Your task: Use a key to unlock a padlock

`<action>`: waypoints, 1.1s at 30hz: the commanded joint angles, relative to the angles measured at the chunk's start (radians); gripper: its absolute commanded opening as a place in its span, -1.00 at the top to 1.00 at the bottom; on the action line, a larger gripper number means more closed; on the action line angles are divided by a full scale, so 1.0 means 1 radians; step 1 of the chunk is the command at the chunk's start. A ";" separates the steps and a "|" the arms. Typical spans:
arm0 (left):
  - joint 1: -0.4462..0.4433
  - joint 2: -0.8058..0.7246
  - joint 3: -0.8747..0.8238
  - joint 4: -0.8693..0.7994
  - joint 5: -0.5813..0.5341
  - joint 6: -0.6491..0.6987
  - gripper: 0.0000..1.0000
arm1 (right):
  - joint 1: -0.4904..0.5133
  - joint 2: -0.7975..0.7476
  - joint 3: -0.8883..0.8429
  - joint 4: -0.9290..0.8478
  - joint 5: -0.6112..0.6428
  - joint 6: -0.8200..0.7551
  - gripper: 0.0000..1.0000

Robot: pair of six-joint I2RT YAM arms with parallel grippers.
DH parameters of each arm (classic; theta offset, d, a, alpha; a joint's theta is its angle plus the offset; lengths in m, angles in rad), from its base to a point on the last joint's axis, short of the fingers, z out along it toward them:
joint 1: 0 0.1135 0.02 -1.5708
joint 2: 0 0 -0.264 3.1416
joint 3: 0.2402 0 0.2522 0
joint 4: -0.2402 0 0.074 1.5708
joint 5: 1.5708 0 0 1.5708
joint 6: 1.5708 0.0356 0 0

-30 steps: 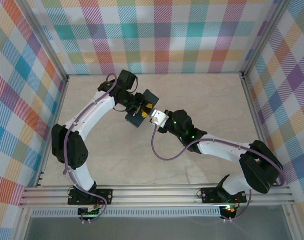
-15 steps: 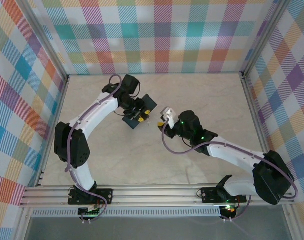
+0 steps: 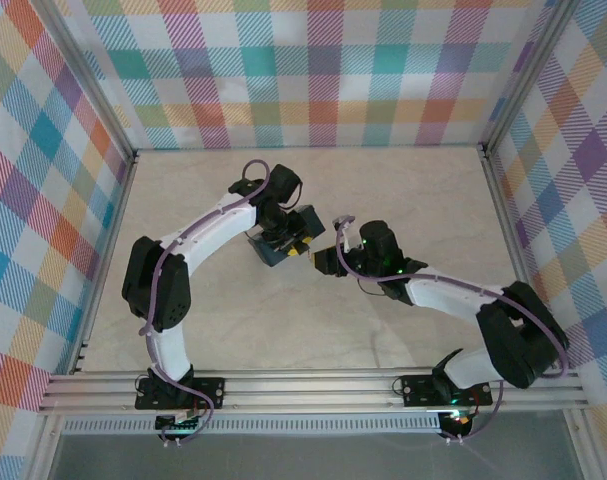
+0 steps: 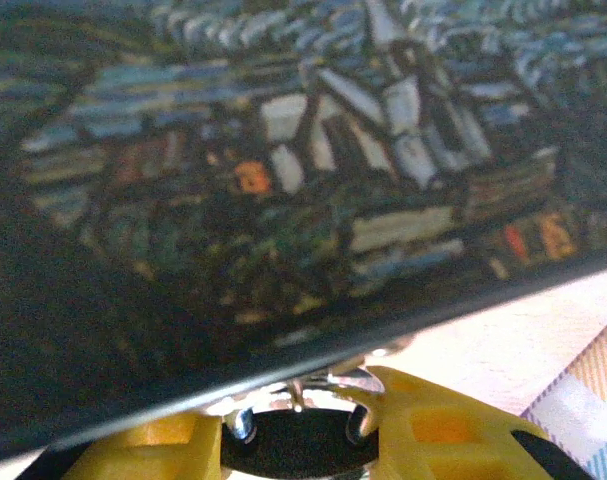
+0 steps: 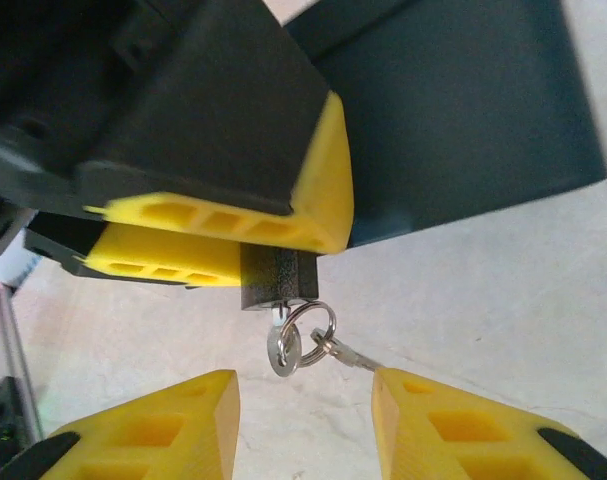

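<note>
At the left of the top view the left arm curves up from the near rail towards the middle of the pale table. Its left gripper sits against a dark blue tin just left of centre.

In the left wrist view the tin's lid takes up the upper part of the frame. It is printed with a painted night village of pale roofs, a steeple and small orange windows. The print is blurred and I can make out no lettering on it. Along the bottom edge the yellow fingers frame a silvery shackle.

In the right wrist view, the left gripper comes in from the upper left and is clamped on the padlock. The padlock is a small dark block pinched between the yellow pads, just below centre, with the tin at the upper right behind it. The key hangs from the padlock's underside, its shaft in the lock, with a thin split ring looped through it.

Just below the key, the right gripper stands with its two yellow fingers spread apart at the bottom of the frame. They hold nothing and do not touch the key.

In the top view the right gripper lies just right of centre, and its white arm trails off to the lower right. Bright checked walls ring the table.
</note>
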 commanded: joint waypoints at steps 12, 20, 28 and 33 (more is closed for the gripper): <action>0.004 -0.024 -0.002 0.069 0.128 -0.066 1.00 | 0.002 0.136 0.034 0.304 -0.052 0.181 0.41; 0.026 -0.039 0.019 0.000 0.082 -0.040 0.28 | 0.001 0.140 0.035 0.321 -0.037 0.226 0.97; 0.102 -0.095 0.057 -0.092 0.012 0.024 -0.15 | -0.016 0.097 0.062 0.157 -0.042 0.191 1.00; 0.151 -0.116 0.114 -0.150 -0.034 0.086 -0.16 | -0.024 0.062 0.114 0.021 -0.062 0.112 1.00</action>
